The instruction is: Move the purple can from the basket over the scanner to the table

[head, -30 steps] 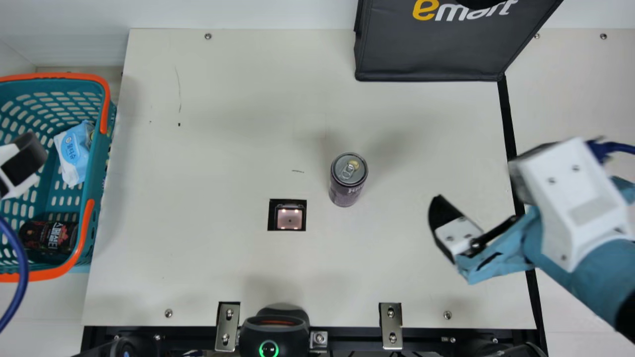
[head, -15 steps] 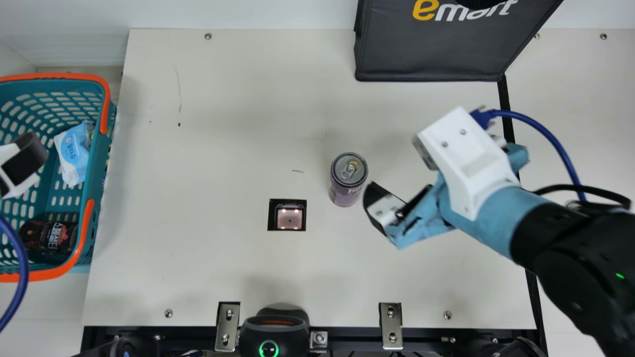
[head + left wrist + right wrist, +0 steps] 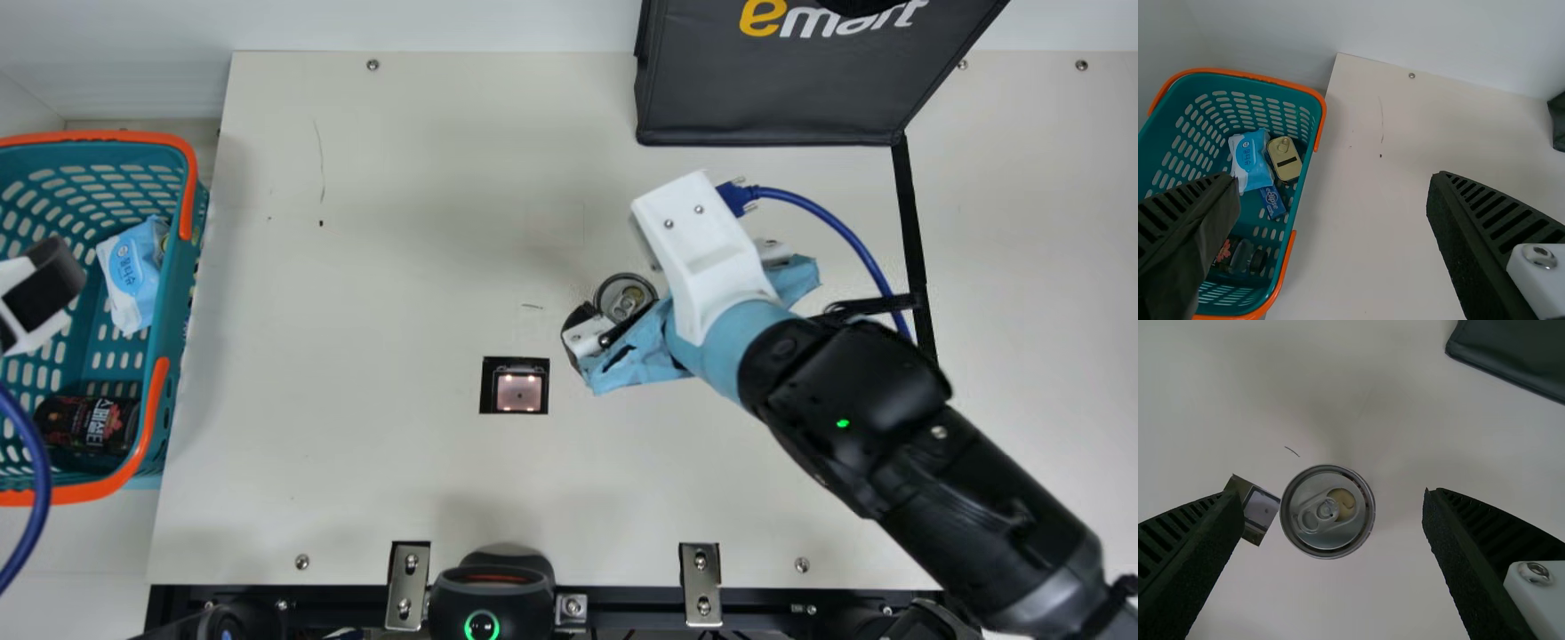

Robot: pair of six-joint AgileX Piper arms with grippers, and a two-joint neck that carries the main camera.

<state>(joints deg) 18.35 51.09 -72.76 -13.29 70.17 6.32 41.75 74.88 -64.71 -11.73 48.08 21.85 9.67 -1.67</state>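
Note:
The purple can point(image 3: 625, 297) stands upright on the table, right of the square scanner window point(image 3: 518, 392). My right gripper point(image 3: 633, 322) is at the can, one finger beside its left side. In the right wrist view the can's silver lid point(image 3: 1327, 512) lies between the spread fingers of my right gripper point(image 3: 1331, 513), with a gap on either side. Part of my left gripper point(image 3: 36, 293) shows above the basket in the main view. The left wrist view has my left gripper point(image 3: 1331, 200) open and holding nothing, over the basket's edge point(image 3: 1293, 260).
The teal basket point(image 3: 180, 293) at the left holds a blue-white pack point(image 3: 133, 274) and a dark can point(image 3: 87, 424), plus a gold tin point(image 3: 1285, 159). A black bag point(image 3: 769, 89) stands at the back right. A black device point(image 3: 491, 596) sits at the front edge.
My right arm has swung left across the table, bringing its open gripper to the can. The can has not moved, and my left arm has kept still.

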